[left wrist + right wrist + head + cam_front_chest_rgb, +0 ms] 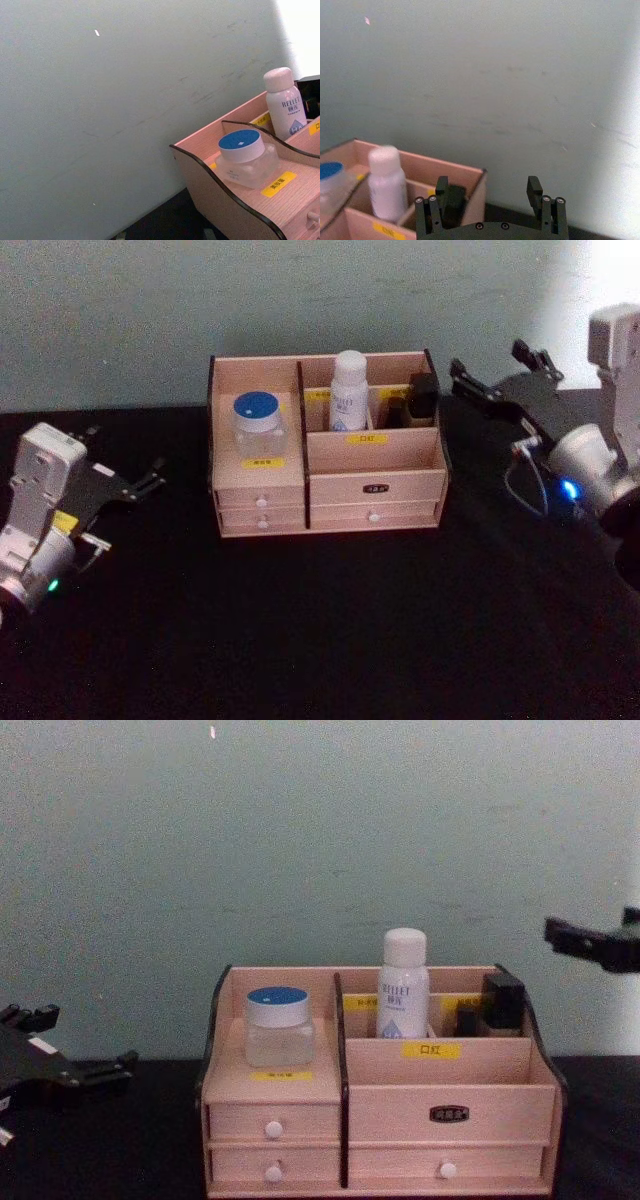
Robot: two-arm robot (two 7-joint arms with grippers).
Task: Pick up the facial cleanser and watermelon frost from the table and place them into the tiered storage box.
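The box (328, 485) stands on the black table (320, 640), between the two grippers and apart from both.

The jar (257, 422) sits upright in the box's left compartment, the one nearest the left gripper (125, 483). The bottle (349, 391) stands upright in a rear compartment right of the centre divider, on the side toward the right gripper (497, 373).

Left gripper: low, just above the table, left of the box, fingers apart, holding nothing. Right gripper: raised, right of the box's rear corner, fingers (535, 186) spread wide, empty.
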